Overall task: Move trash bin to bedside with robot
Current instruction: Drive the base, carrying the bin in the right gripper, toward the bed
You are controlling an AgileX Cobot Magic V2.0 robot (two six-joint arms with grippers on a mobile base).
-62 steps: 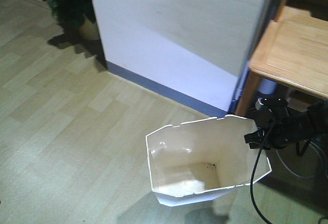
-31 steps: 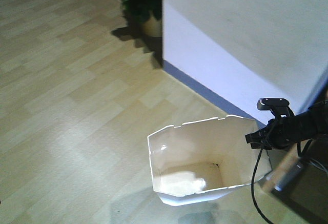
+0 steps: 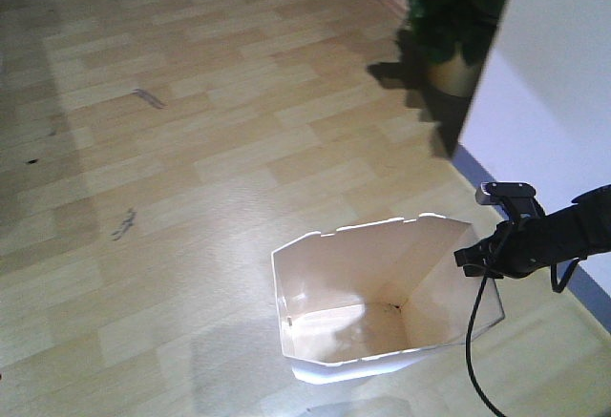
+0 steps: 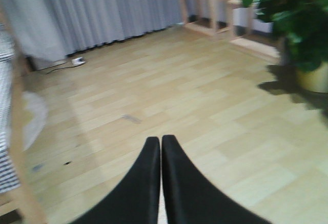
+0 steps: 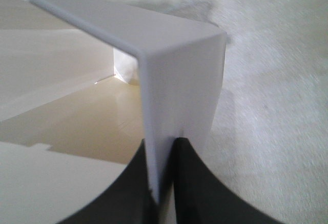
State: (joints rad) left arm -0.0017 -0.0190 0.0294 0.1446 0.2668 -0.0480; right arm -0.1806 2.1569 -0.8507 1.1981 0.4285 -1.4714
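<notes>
The white trash bin [image 3: 336, 274] is held above the wood floor at the bottom of the front view, its cream inside showing. My right gripper [image 3: 470, 258], on a slim black arm with a cable, sits at the bin's right rim. In the right wrist view it [image 5: 163, 149] is shut on the thin white wall [image 5: 177, 70] of the bin. My left gripper [image 4: 161, 140] is shut on nothing and hangs over bare floor. At the left edge of the left wrist view, a wooden bed post [image 4: 19, 152] and checked bedding [image 4: 4, 131] mark the bedside.
A potted plant [image 3: 449, 16] stands at the top right beside a white wall [image 3: 558, 102] with a blue skirting [image 3: 584, 295]. Grey curtains [image 4: 102, 8], a wooden shelf [image 4: 215, 3] and the plant [image 4: 300, 29] line the far side of the room.
The view has swung left: the wall has slid toward the right edge, the desk has left the view, and the plant went from top left to top right. The bin stays gripped.
</notes>
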